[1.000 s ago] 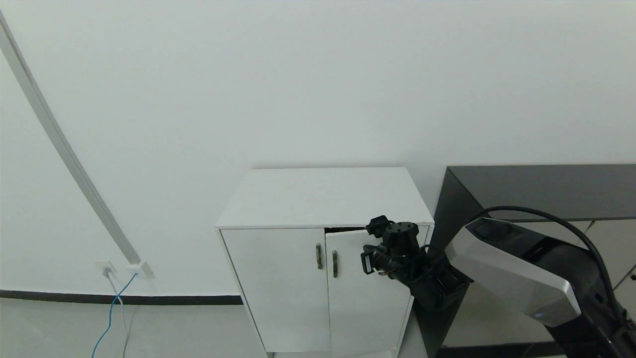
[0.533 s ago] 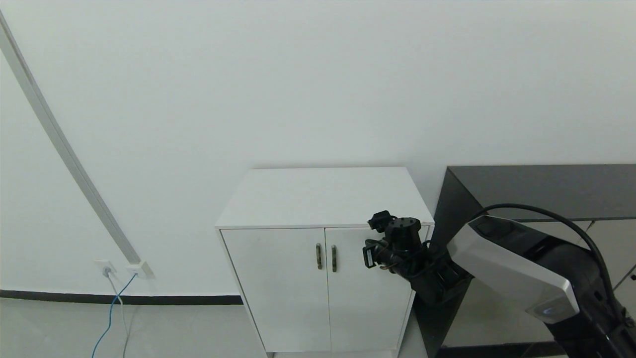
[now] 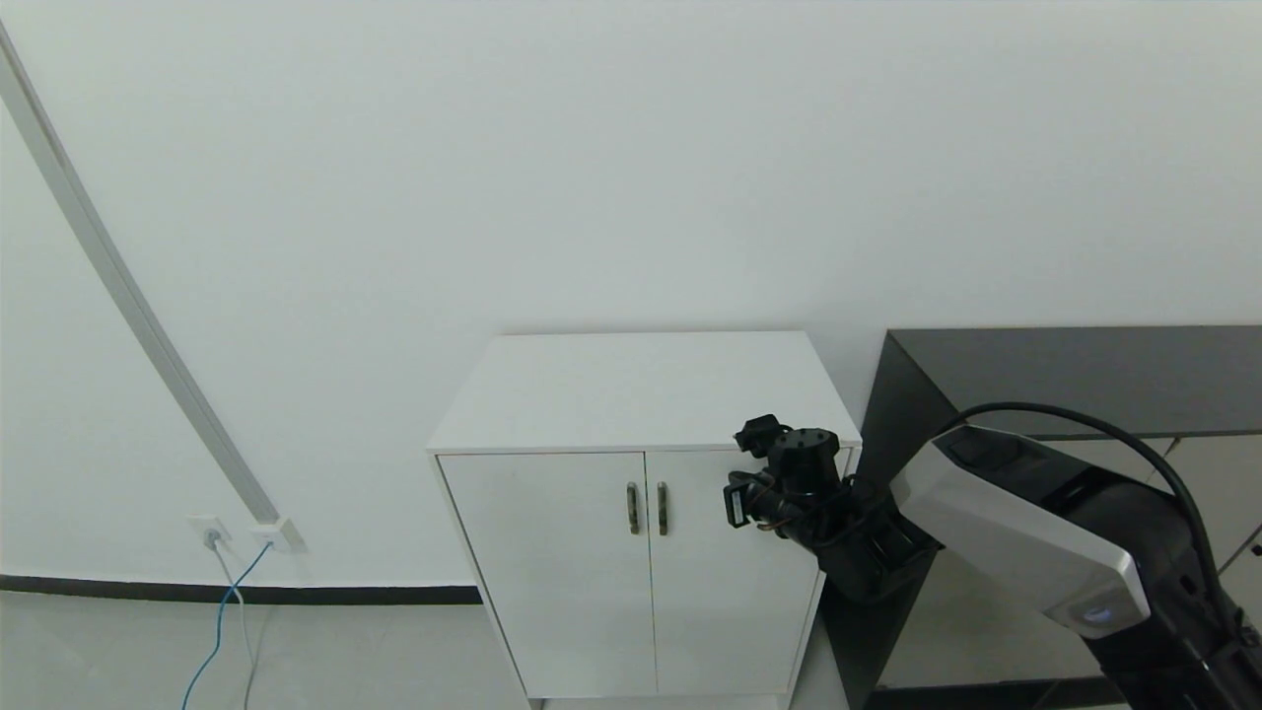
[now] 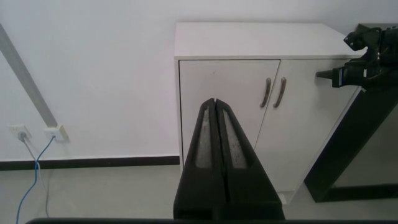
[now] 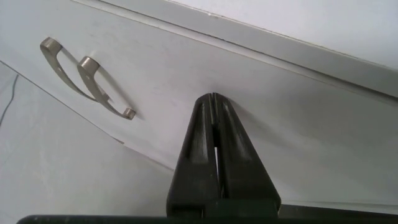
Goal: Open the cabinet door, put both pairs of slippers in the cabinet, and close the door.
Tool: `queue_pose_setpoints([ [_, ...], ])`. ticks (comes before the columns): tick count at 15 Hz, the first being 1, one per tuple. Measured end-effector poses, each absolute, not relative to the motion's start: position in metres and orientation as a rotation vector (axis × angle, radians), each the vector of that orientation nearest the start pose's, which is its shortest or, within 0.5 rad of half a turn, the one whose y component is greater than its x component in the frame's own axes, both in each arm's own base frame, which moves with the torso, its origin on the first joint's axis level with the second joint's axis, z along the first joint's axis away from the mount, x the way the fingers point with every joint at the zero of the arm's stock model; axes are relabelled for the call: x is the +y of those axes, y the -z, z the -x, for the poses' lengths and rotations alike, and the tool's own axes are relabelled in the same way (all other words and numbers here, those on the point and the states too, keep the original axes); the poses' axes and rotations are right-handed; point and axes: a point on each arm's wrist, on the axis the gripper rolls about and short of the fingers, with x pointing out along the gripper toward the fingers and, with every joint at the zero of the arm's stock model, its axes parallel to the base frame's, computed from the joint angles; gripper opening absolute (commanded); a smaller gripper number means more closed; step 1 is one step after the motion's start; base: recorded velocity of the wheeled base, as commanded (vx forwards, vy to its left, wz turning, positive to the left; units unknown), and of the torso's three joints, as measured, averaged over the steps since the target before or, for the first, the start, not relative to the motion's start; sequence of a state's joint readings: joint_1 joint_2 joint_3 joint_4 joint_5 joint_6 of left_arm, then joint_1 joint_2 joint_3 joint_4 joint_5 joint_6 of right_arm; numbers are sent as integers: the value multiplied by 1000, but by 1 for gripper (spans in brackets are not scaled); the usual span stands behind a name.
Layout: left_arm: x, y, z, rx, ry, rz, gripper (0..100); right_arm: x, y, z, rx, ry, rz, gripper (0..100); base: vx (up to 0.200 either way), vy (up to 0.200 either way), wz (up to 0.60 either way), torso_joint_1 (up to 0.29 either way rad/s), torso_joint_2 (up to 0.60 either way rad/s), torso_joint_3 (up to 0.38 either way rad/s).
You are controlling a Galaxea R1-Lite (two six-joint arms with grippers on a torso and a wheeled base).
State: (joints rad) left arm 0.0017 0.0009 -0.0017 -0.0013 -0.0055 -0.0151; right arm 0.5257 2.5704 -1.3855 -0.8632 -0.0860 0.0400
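- The white cabinet [image 3: 641, 390] stands against the wall, lower centre of the head view, its flat top facing up.
- Both doors sit shut and flush. The right door [image 3: 730, 611] and the left door [image 3: 552, 572] are tall panels, long axis upright, meeting at a thin vertical seam.
- Two metal handles [image 3: 632, 508] hang just beside that seam, one on each door, both upright and parallel, near the doors' upper part.
- My right end effector [image 5: 213, 102] has its fingers pressed together with nothing between them. Its tip appears to rest against the face of the right door, close under the cabinet's top edge and off to the side of the handles.
- In the head view my right wrist covers the upper right corner of that door.
- My left end effector [image 4: 215, 102] is also closed tight and empty. It hangs well back from the cabinet, pointing toward the left door.
- A black sideboard [image 3: 1075, 375] stands just beside the cabinet at the right of the head view.
- The pale wall [image 3: 631, 148] fills the upper frame, and a grey conduit [image 3: 118, 286] slants down it at the left.
- The conduit ends at two wall sockets [image 3: 281, 534] in the lower left. A blue cable [image 3: 222, 611] drops from them past a dark skirting strip [image 3: 296, 595] to the floor [image 3: 345, 656].
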Motion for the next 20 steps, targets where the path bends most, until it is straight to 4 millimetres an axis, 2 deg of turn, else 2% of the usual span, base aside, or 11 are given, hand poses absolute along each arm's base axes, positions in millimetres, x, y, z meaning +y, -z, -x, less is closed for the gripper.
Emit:
queue_pose_setpoints([
  [10, 0, -76, 23, -2, 4, 14, 0, 241, 2, -418, 312, -431, 55, 0, 0, 0, 0, 0, 0, 0],
  [13, 0, -76, 23, -2, 4, 14, 0, 239, -4, -402, 307, -444, 52, 0, 0, 0, 0, 0, 0, 0],
  [16, 0, -76, 23, -2, 4, 14, 0, 228, -17, -382, 302, -445, 50, 0, 0, 0, 0, 0, 0, 0],
  [20, 0, -76, 23, -2, 4, 14, 0, 193, -44, -346, 286, -411, 41, 0, 0, 0, 0, 0, 0, 0],
])
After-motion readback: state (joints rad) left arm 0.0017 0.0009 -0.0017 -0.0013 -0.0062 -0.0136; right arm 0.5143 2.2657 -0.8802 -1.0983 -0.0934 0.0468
